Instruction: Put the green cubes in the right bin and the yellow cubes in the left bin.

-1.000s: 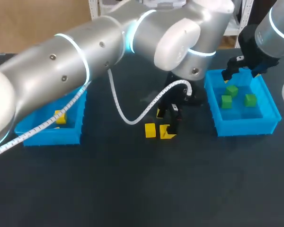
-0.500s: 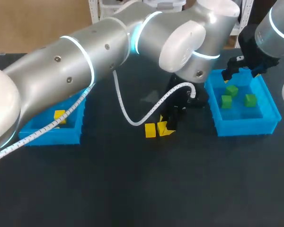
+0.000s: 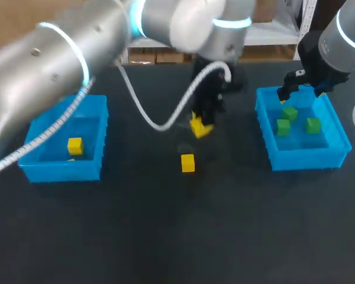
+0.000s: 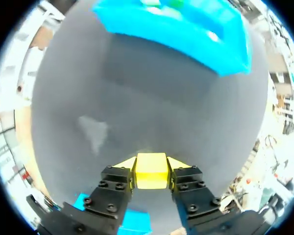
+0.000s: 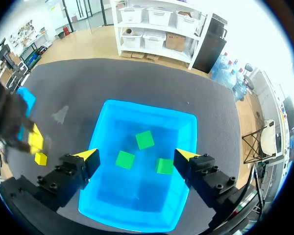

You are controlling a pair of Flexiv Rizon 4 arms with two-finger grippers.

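One step further on than a second ago: leaving the loose yellow cube (image 3: 187, 163) lying alone on the desk (image 3: 165, 236), just below the middle of the frame. Gripping the held yellow cube (image 3: 197, 127) squarely between both fingers of the left claw (image 4: 152, 165) and lifting it off the desk, away from the neighbour it was sitting beside half a second back; now hanging just above frame centre. Swinging the left arm back toward upper left too, uncovering the left bin (image 3: 62, 168) at middle left with the binned yellow cube (image 3: 75, 145) inside. Judging from this, passing from pick into carry, probably heading for that bin. Keeping the right claw (image 5: 137, 155) spread open and empty over the right bin (image 3: 307, 158) at upper right, unmoved, three green cubes (image 3: 282, 126) resting inside. Leaving, seemingly, only yellow ones to sort.
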